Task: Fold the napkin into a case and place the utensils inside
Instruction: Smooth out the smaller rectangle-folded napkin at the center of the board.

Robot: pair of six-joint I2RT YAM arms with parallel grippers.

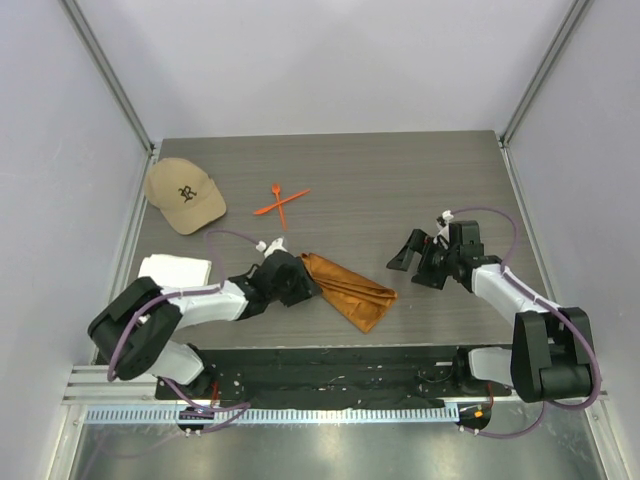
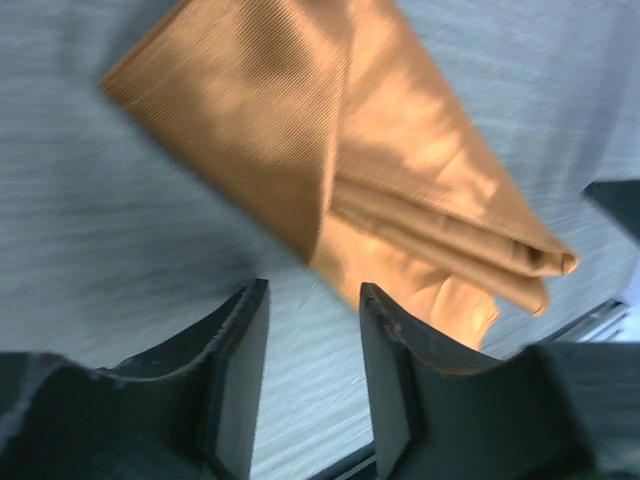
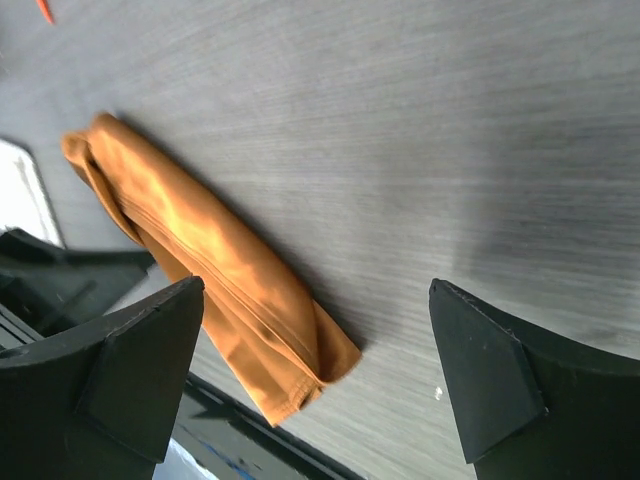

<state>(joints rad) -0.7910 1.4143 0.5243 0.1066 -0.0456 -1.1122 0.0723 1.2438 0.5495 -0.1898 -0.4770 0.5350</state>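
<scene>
The rust-orange napkin (image 1: 350, 290) lies folded into a narrow flat case near the table's front edge. It also shows in the left wrist view (image 2: 330, 150) and the right wrist view (image 3: 210, 260). Two bright-orange utensils (image 1: 280, 204) lie crossed on the table behind it, apart from the cloth. My left gripper (image 1: 305, 280) is at the case's left end, low over the table. Its fingers (image 2: 385, 370) are partly open and closing at the cloth's edge. My right gripper (image 1: 408, 268) is wide open and empty, just right of the case; in its wrist view (image 3: 315, 288) the case's near end lies between the fingers.
A tan cap (image 1: 185, 195) sits at the back left. A thick white towel (image 1: 175, 270) lies at the left, beside my left arm. The black front rail (image 1: 330, 360) runs just below the case. Grey walls enclose the table (image 1: 400, 180).
</scene>
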